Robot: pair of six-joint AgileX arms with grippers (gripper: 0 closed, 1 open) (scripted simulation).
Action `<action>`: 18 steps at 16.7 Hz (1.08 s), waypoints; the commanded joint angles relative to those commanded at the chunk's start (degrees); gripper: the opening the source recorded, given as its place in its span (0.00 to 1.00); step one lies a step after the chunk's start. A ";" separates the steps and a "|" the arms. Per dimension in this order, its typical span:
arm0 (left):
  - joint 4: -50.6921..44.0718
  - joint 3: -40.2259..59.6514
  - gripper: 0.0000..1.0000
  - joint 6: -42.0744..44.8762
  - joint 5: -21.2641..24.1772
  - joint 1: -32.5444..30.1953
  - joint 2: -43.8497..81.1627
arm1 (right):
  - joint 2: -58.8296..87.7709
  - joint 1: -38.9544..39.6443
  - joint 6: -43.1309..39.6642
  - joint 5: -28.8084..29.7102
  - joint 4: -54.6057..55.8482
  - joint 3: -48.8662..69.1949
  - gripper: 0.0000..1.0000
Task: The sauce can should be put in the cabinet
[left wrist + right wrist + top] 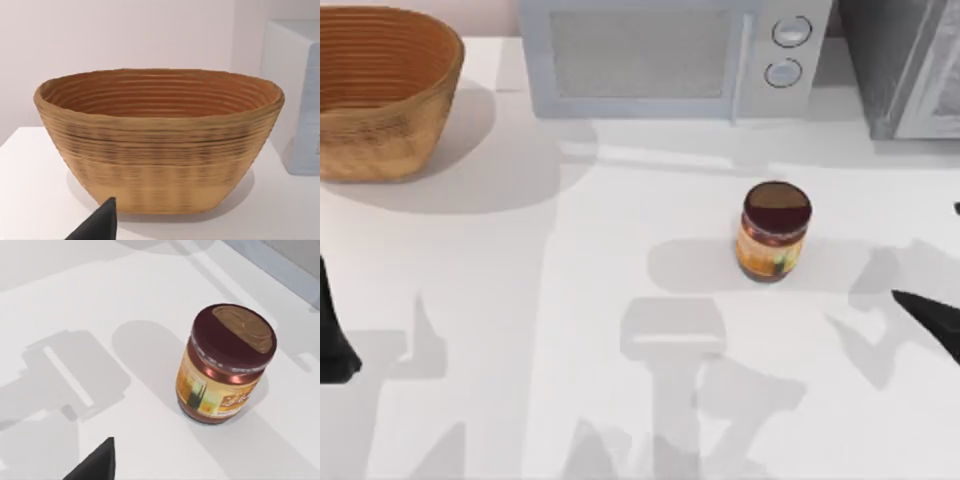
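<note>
The sauce can (775, 232) stands upright on the white table, right of centre, with a dark maroon lid and an orange-yellow label. The right wrist view looks down on the sauce can (225, 365) from close by. My right gripper (928, 315) is at the table's right edge, to the right of the can and slightly nearer the front, not touching it. The cabinet (905, 65), a grey boxy unit, stands at the back right corner, behind the can. My left gripper (332, 345) is parked at the left edge.
A white microwave (670, 55) with two round knobs stands at the back centre, left of the cabinet. A woven basket (380, 90) sits at the back left, and the left wrist view faces the basket (160, 140). Bare tabletop surrounds the can.
</note>
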 joint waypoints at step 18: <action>0.00 0.00 1.00 0.00 0.00 0.00 0.00 | 84.22 -3.86 -55.50 -46.22 -15.45 47.35 1.00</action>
